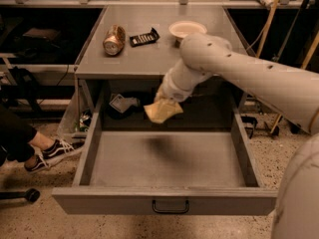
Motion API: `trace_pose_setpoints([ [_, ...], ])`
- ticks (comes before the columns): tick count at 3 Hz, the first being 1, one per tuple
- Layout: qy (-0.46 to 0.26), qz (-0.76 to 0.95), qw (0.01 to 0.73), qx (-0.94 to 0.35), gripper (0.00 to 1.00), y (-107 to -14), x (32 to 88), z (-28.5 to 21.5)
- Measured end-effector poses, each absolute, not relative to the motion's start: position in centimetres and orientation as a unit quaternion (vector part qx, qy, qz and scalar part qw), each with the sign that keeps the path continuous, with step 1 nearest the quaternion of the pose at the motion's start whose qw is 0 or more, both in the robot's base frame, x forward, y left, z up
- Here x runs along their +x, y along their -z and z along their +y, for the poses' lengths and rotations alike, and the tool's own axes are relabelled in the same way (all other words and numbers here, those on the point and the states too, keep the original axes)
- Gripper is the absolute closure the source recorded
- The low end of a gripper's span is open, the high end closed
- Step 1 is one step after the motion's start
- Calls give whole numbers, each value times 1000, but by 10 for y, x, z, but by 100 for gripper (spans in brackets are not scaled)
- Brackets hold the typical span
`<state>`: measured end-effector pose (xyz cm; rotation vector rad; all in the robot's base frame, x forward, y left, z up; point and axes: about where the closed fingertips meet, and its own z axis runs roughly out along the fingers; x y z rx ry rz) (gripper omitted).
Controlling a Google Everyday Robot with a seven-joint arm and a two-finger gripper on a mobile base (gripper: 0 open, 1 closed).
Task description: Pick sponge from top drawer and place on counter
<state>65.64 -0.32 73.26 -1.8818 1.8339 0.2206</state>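
Tool (160, 99): at the end of the pale arm (239, 73), mostly hidden by the wrist, clamped on the sponge (163, 111).
Sponge: pale yellow, hanging in the air, clear of the drawer floor, shadow on the floor beneath it. Sits over the 12 o'clock end of the drawer (164, 200), just under the front edge of the worktop (149, 59).
Drawer: pulled fully out, handle (170, 206) at 6 o'clock.
Worktop: can (114, 39) lying at 10 o'clock, flat black object (144, 37) beside it, bowl (185, 29) at 1 o'clock.
Step, as judged: pick done, carry up to the worktop in hand. Next move calls for more height to clear the worktop's front lip, then travel toward 12 o'clock and a set-down on the bare patch near its 6 o'clock edge.
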Motion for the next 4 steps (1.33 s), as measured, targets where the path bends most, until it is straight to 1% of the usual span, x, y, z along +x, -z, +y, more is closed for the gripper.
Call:
trace_pose_setpoints([
  [1, -70, 728, 230, -642, 100, -775, 685, -77],
  [2, -17, 757, 254, -602, 100, -849, 696, -113],
  [3, 66, 749, 286, -593, 100, -939, 681, -79],
  [4, 113, 740, 315, -583, 100, -993, 671, -77],
])
